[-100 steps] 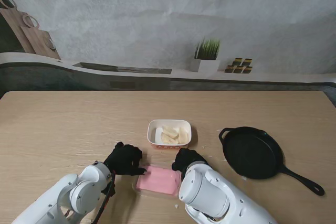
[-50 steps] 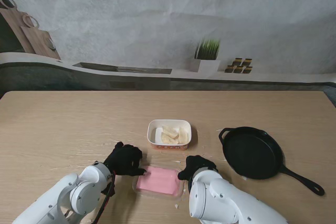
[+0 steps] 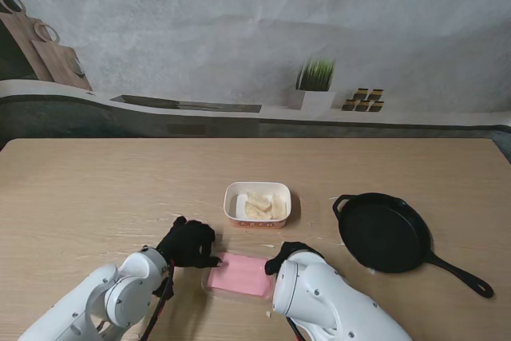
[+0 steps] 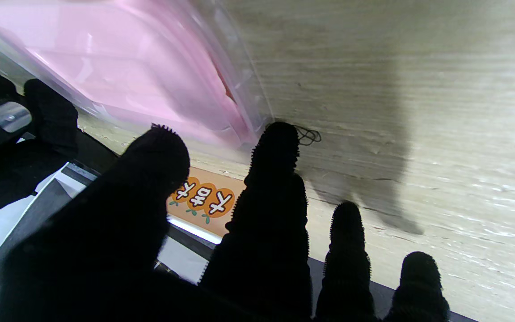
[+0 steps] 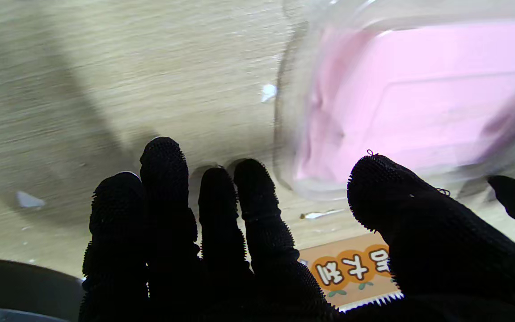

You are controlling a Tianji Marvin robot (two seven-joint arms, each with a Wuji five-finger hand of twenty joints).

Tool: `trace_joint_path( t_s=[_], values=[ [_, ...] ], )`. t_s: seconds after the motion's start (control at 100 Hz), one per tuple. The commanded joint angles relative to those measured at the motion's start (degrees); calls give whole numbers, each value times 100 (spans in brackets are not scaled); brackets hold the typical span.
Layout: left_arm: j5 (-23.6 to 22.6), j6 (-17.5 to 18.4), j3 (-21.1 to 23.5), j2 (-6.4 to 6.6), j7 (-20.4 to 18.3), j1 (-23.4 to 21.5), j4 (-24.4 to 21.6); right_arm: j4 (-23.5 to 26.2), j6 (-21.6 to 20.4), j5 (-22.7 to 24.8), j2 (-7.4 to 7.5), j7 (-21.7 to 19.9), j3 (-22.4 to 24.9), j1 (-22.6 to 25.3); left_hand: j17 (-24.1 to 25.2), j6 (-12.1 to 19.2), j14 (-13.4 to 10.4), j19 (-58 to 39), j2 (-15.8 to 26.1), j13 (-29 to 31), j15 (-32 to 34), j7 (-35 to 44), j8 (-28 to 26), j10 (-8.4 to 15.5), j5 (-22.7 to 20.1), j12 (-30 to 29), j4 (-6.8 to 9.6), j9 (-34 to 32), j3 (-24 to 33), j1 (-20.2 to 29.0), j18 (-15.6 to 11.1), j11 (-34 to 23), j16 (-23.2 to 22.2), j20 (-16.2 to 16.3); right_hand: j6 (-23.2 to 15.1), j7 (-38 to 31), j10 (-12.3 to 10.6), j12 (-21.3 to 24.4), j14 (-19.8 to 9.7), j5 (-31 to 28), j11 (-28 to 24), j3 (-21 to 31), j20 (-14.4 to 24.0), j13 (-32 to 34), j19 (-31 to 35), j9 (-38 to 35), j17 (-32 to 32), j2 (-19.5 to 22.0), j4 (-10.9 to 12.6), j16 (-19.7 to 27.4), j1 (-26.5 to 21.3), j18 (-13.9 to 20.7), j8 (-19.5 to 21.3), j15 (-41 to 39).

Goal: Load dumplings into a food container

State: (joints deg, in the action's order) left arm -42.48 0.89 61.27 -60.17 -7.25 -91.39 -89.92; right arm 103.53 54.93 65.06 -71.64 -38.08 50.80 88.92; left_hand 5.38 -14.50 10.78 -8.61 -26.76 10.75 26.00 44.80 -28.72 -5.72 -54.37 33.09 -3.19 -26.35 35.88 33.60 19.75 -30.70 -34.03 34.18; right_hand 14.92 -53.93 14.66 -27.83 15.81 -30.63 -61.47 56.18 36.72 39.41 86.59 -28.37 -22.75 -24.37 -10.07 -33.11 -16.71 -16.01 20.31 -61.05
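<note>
The left hand (image 3: 190, 243) rests on the tabletop (image 3: 96, 189) with its black-gloved fingers (image 4: 275, 147) spread and holding nothing, one fingertip touching the far left corner of the pink food container (image 3: 239, 274), which lies just to its right. The right hand (image 3: 289, 255) sits at the container's opposite side, fingers loosely apart and empty, thumb beside the clear rim; whether it touches is unclear. Just beyond both hands, farther from the robot, stands the white bowl (image 3: 258, 204) holding pale dumplings (image 3: 259, 204). To the right of the right hand, well apart, lies a black frying pan (image 3: 386, 233), handle pointing right and toward the robot.
</note>
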Motion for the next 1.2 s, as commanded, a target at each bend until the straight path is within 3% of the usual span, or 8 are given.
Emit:
trace_joint_path(
  t_s=[0.0, 0.27, 0.41, 0.71, 0.81, 0.98, 1.12, 1.19],
  values=[
    [4, -46, -62, 11, -209, -171, 160, -170, 313, -76, -96, -103, -66, 71, 80, 276, -79, 207, 49, -149, 52, -920, 717, 157, -231, -9, -159, 72, -58, 2, -82, -73, -18, -122, -330, 465, 65, -53, 402, -115, -145, -53, 33, 16, 182, 43, 53, 106, 161, -19, 103, 129, -220, -116],
    [35, -42, -62, 15, -241, -179, 154, -197, 315, 92, -496, -525, 274, 204, 79, 267, -80, 212, 38, -142, 60, -915, 714, 167, -233, -7, -157, 69, -1, 61, -81, -83, -20, -141, -508, 277, -248, -86, 140, -161, -195, -113, 32, -538, -16, 221, 611, 190, 158, -56, 43, 454, -108, -71],
    [58, -48, -49, 8, -223, -192, 150, -46, 317, 94, -1025, -595, 828, 524, 77, 250, -86, 209, 38, -139, 63, -938, 725, 176, -202, -7, -157, 70, 50, 102, -86, -85, -20, -146, -625, 317, -474, -27, -157, 32, -90, -266, -20, -1581, -612, 1029, 1541, 305, 179, 46, -210, 897, -101, 360],
    [126, -67, -72, 8, -256, -176, 164, 59, 322, -1255, -1794, 920, 1441, 907, 80, 208, -96, 197, 26, -137, 67, -1031, 762, 173, -92, -11, -155, 114, 132, 192, -86, -77, -18, -140, -718, 408, -473, 204, -2, 298, 217, -177, -105, -1826, -1625, 1484, 1756, 243, 254, 468, -1082, 718, -138, 1201],
    [149, -86, -64, 3, -248, -189, 155, 58, 323, -1988, -1620, 1567, 1308, 842, 81, 182, -94, 192, 10, -141, 66, -1065, 774, 164, -47, -13, -150, 129, 156, 220, -82, -74, -17, -137, -950, 303, -452, 228, 37, 512, 270, 4, -191, -1581, -1872, 1340, 1532, 23, 285, 566, -1362, 534, -87, 1377],
    [165, -95, -62, -1, -237, -192, 157, 28, 320, -3435, -961, 2830, 750, 551, 83, 199, -94, 185, 13, -142, 63, -1093, 782, 167, 6, -15, -142, 146, 178, 248, -82, -68, -16, -129, -1569, -332, -352, 158, -19, 1355, 270, 720, -322, -627, -1593, 716, 694, -751, 309, 496, -1700, 207, 189, 1184],
    [172, -101, -69, 1, -249, -191, 154, -61, 319, -2872, -931, 2619, 652, 508, 84, 208, -86, 184, 12, -136, 64, -1092, 780, 170, 12, -13, -143, 144, 173, 243, -82, -73, -17, -126, -1099, -707, -666, -101, -69, 1527, -238, 1132, -331, 290, -826, -21, 7, -1228, 303, 231, -1704, 62, 281, 420],
    [164, -88, -66, 2, -248, -190, 159, -150, 318, -2816, -839, 2804, 519, 435, 84, 213, -85, 182, 9, -141, 62, -1088, 778, 171, 16, -14, -142, 152, 173, 239, -82, -70, -17, -125, -1054, -937, -600, 283, -33, 814, -601, 1131, -377, 1076, -250, -920, -538, -1560, -428, 165, -2135, -32, 123, -202]
  ],
)
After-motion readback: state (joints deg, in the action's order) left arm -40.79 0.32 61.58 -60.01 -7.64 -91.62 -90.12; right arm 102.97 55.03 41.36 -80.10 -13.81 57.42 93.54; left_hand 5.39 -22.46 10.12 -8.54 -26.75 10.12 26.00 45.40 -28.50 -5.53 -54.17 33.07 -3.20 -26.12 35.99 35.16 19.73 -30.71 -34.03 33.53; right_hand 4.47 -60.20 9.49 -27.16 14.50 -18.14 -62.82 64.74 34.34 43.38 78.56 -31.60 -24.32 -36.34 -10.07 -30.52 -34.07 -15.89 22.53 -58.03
